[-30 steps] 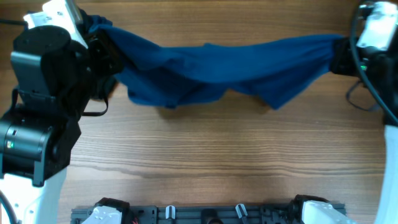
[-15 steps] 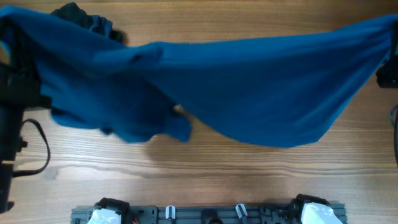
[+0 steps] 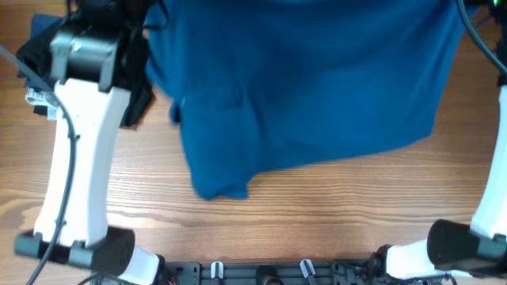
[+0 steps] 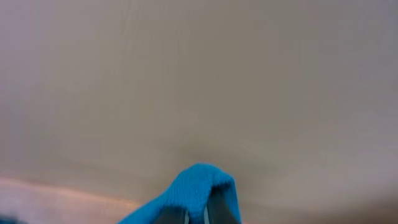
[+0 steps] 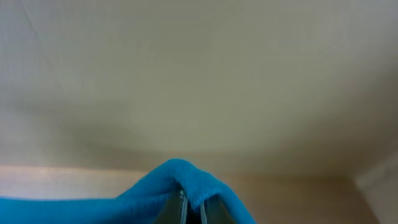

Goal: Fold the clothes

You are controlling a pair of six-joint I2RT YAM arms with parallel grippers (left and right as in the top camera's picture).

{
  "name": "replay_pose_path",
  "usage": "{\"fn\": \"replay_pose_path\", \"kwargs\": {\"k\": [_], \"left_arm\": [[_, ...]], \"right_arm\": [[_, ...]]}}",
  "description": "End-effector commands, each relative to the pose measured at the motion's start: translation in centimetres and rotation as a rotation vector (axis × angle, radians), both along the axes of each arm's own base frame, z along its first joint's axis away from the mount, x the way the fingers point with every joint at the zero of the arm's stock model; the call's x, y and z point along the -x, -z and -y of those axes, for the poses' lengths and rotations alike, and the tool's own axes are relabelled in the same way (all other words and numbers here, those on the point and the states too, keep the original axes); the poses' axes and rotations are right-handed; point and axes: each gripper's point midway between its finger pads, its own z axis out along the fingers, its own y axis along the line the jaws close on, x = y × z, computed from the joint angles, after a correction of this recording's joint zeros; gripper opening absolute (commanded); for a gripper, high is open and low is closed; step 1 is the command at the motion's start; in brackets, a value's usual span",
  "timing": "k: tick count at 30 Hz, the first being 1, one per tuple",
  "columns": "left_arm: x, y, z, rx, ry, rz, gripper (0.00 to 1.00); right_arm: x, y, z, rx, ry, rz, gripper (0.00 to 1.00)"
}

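Spreading step of the fold. The left end effector (image 4: 196,216) and the right end effector (image 5: 191,211) are each pinching a small fold of blue cloth, their fingers drawn nearly together and the cloth bulging over the tips in both wrist views. For a clean result, both grips are best holding level and evenly taut while lowering. That way the hanging edge is meeting the counter (image 3: 333,218) first and the rest is being drawn flat away from it. The drooping corner is probably needing care so that it is not tucking under. The sheet is also best landing apart from the black garment (image 3: 36,55) that is lying by the left arm (image 3: 79,150). The clothes (image 3: 317,87) are hanging between the two grips as one broad medium-blue sheet, lifted toward the overhead camera and hiding much of the upper counter. Whether the lower edge is touching the wood cannot be told. The cloth is showing mostly smooth, with soft wrinkles toward its left side, a slanting lower edge, and a bunched corner sagging lowest at lower left.
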Motion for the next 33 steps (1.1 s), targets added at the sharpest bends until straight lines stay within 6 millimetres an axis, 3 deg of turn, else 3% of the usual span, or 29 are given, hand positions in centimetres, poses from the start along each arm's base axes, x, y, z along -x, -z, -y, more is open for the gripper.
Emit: {"fn": "replay_pose_path", "kwargs": {"k": [1,4,7,10,14,17,20,22,26,29,33], "left_arm": [[0.7,-5.8,-0.8,-0.022,-0.016,0.213,0.04],[2.1,-10.2,-1.2,-0.037,-0.025,0.352,0.04],[3.5,-13.0,-1.4,-0.069,-0.034,0.431,0.04],[3.5,-12.5,-1.3,-0.08,-0.022,0.399,0.04],[1.6,-5.9,-0.6,-0.133,0.012,0.154,0.04],[0.2,2.2,-0.3,-0.189,0.036,-0.123,0.04],[-0.2,9.6,-0.2,-0.228,0.053,-0.373,0.04],[0.2,12.9,-0.2,-0.229,0.054,-0.492,0.04],[2.4,17.3,-0.5,-0.234,0.065,-0.692,0.04],[4.9,19.2,-0.6,-0.224,0.078,-0.822,0.04],[7.8,20.9,-0.2,-0.211,0.136,-0.954,0.04]], "right_arm": [[-0.4,-4.6,-0.2,0.033,-0.029,0.176,0.04],[-0.4,-7.8,0.0,0.054,-0.015,0.304,0.04],[-0.6,-9.0,0.1,0.067,-0.016,0.361,0.04],[-1.6,-7.9,0.3,0.069,-0.016,0.338,0.04],[-3.6,-2.5,0.7,0.053,-0.02,0.173,0.04],[-4.5,4.0,0.9,0.03,-0.028,-0.039,0.04],[-4.1,9.7,0.8,-0.018,-0.031,-0.238,0.04],[-3.2,12.3,0.6,-0.045,-0.032,-0.339,0.05],[-0.1,16.1,-0.1,-0.092,-0.035,-0.539,0.04],[2.7,18.4,-0.8,-0.133,-0.045,-0.689,0.04],[5.6,19.8,-1.8,-0.175,-0.061,-0.814,0.04]]}}
